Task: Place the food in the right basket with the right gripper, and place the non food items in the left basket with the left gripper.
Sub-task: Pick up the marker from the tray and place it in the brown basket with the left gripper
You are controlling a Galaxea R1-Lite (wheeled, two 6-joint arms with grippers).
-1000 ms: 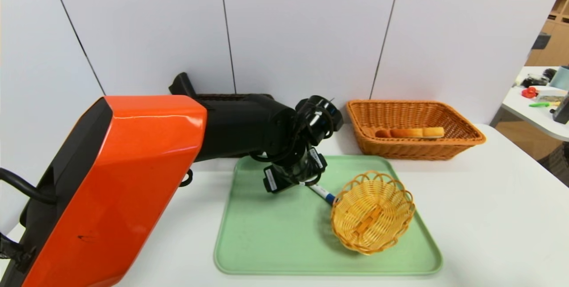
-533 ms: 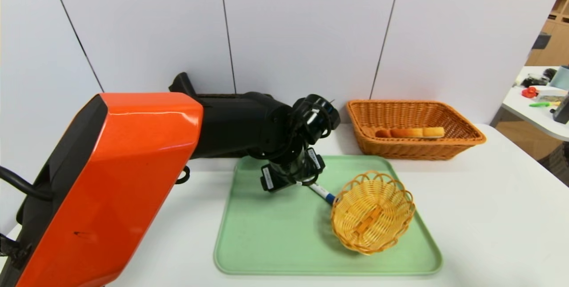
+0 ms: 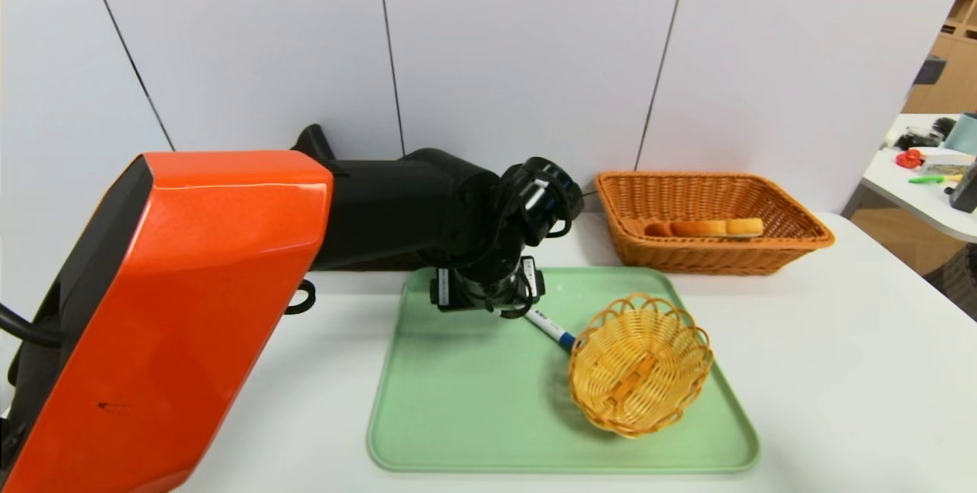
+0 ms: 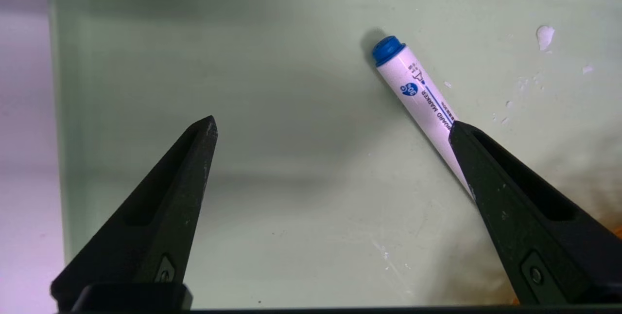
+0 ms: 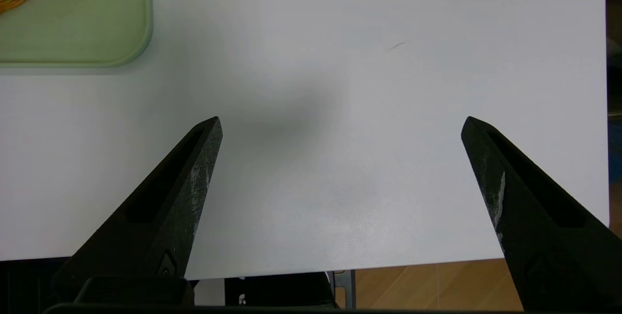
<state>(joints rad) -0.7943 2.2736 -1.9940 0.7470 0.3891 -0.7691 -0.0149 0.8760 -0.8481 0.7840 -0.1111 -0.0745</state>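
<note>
Marker point(image 4: 422, 94) lies beside one finger of wide-open left gripper point(image 4: 333, 127), seemingly untouched.

A pale green, round-cornered plastic tray point(image 3: 458, 417) lies on the white table point(image 3: 855, 371), and a small round yellow woven basket with a scalloped rim point(image 3: 640, 365) rests tilted on the tray's right part.

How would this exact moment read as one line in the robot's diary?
left pincer: open over green tray, beside white marker with blue cap | right pincer: open, parked over white table | bread slice: in orange wicker basket
</note>
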